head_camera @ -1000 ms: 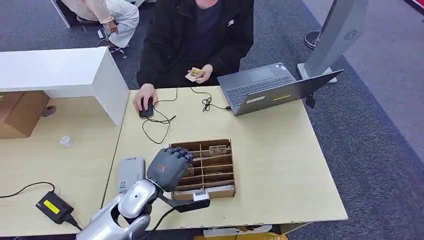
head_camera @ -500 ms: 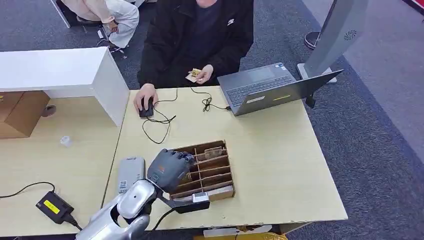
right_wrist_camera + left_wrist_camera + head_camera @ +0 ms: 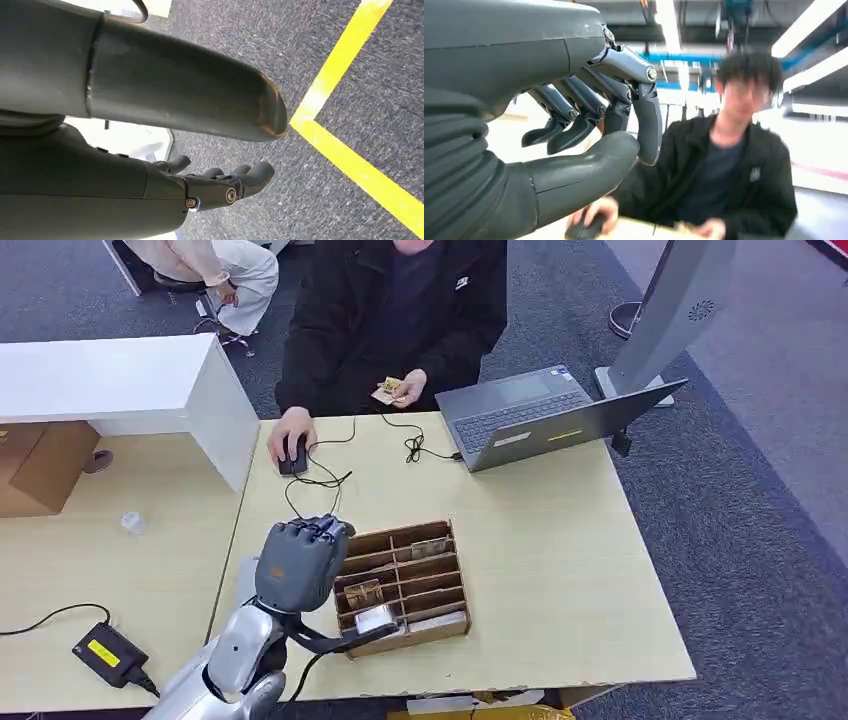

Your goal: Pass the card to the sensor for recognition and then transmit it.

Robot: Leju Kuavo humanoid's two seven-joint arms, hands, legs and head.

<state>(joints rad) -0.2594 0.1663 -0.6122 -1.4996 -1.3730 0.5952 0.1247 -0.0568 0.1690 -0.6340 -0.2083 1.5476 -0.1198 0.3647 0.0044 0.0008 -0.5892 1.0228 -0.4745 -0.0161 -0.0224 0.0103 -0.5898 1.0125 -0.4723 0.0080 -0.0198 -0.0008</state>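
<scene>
My left hand [image 3: 298,562] is raised over the table, just left of the brown cardboard card box [image 3: 445,624]. Its fingers [image 3: 644,125] curl in against the thumb [image 3: 589,160]. No card shows between them. The grey sensor [image 3: 244,585] lies under the hand, mostly covered by it. Cards lie in the box's slots. My right hand [image 3: 220,185] hangs beside my body over the carpet, holding nothing.
A person sits across the table, one hand on a mouse [image 3: 291,455], the other holding cards [image 3: 390,390]. An open laptop [image 3: 540,415] stands at the far right. A white shelf [image 3: 130,385] and a black power brick [image 3: 105,652] are at the left.
My left hand has lifted out of the card box and moved left, over the sensor. The box was dragged and turned slightly.
</scene>
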